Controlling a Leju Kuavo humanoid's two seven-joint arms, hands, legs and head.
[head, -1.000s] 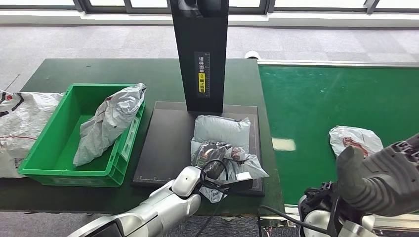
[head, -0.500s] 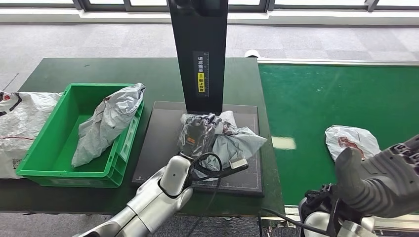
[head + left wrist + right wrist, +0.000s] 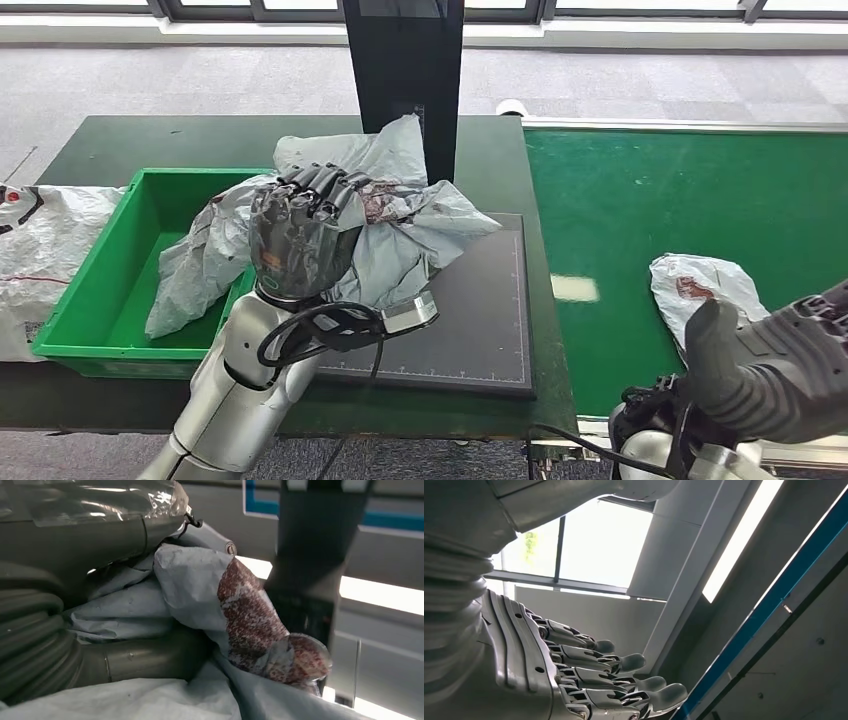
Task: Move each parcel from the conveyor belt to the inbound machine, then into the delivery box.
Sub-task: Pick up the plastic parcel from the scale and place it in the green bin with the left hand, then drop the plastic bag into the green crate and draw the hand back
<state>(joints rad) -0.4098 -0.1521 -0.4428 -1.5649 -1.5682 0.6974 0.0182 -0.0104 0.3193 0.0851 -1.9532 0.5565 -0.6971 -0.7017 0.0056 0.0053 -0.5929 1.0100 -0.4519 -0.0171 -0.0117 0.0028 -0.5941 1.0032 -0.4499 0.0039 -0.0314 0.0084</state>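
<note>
1. The left hand [image 3: 300, 235] sits at centre-left of the head view, fingers curled over a crumpled grey parcel [image 3: 410, 215] and grasping it, lifted off the scanner plate. In the left wrist view the same grey parcel [image 3: 200, 590] bunches against the hand [image 3: 75, 525], with a reddish-brown speckled patch showing on its film.
2. The held parcel hangs above the left part of the inbound machine's dark plate [image 3: 470, 310] and reaches toward the right rim of the green delivery box.
3. The machine's black upright column [image 3: 405, 70] rises behind the parcel at the top centre of the frame.
4. The green delivery box [image 3: 95, 290] stands at the left of the dark green worktop [image 3: 150, 140], just beside the plate. It holds one grey parcel [image 3: 195, 275] that leans against its right wall, with its upper end at the rim.
5. A white parcel [image 3: 40, 250] lies on the worktop at the far left edge, touching the box's outer wall.
6. On the brighter green conveyor belt [image 3: 680, 190] at the right, a white parcel with dark red marks [image 3: 700, 285] lies near the lower right.
7. The right hand [image 3: 599, 675] is released, its fingers stretched out and apart with nothing in them; in the head view the right arm's grey ribbed cover [image 3: 770, 370] fills the lower right corner.
</note>
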